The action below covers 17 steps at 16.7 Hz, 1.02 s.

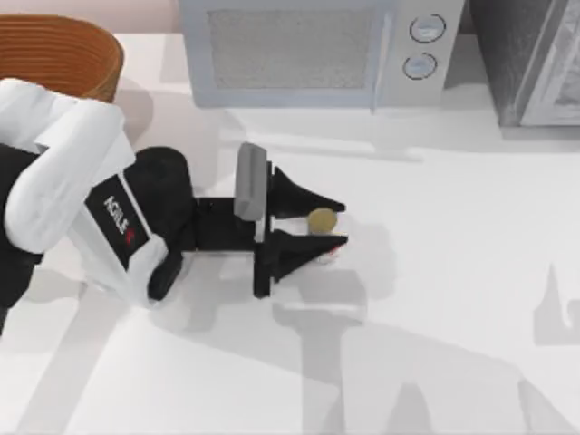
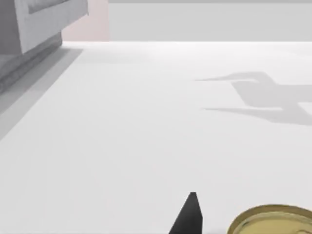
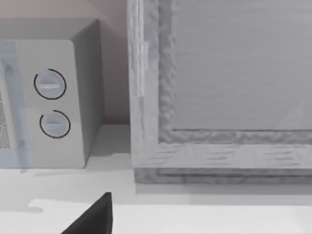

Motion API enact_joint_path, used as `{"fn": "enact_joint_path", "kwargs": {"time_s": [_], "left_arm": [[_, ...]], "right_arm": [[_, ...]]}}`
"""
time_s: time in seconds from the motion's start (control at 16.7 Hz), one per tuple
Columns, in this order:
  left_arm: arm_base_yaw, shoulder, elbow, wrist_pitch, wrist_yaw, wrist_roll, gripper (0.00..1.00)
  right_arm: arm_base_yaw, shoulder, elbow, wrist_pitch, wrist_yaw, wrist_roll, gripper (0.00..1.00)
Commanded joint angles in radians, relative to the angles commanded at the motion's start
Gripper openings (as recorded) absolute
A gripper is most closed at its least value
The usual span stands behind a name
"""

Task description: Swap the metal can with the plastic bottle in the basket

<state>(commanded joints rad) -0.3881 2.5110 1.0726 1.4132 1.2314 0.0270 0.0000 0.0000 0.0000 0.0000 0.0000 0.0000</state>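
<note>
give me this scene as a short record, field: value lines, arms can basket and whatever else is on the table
left gripper: over the table's middle, one finger on each side of the metal can
jaws: open around the can, contact cannot be told
metal can: upright on the table, gold top up, red label showing by the lower finger
basket: far left corner of the table, inside hidden
microwave: at the back edge, two round dials
right arm: a dark finger shows in the right wrist view, facing the microwave

The metal can (image 1: 323,223) (gold-olive top, red label) stands upright mid-table; the basket (image 1: 56,56) sits far left.
</note>
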Motion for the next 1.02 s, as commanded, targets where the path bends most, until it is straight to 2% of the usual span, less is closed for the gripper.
{"fn": "enact_joint_path", "kwargs": {"time_s": [0.24,0.3,0.84,1.02], "left_arm": [[0.000,0.000,0.000,0.000,0.000,0.000,0.98],[0.000,0.000,0.000,0.000,0.000,0.000,1.00],[0.003,0.000,0.000,0.000,0.000,0.000,1.00],[0.030,-0.061,-0.040,-0.055,-0.047,-0.006,1.00]], "right_arm": [[0.000,0.000,0.000,0.000,0.000,0.000,1.00],[0.000,0.000,0.000,0.000,0.000,0.000,1.00],[0.000,0.000,0.000,0.000,0.000,0.000,1.00],[0.000,0.000,0.000,0.000,0.000,0.000,1.00]]}}
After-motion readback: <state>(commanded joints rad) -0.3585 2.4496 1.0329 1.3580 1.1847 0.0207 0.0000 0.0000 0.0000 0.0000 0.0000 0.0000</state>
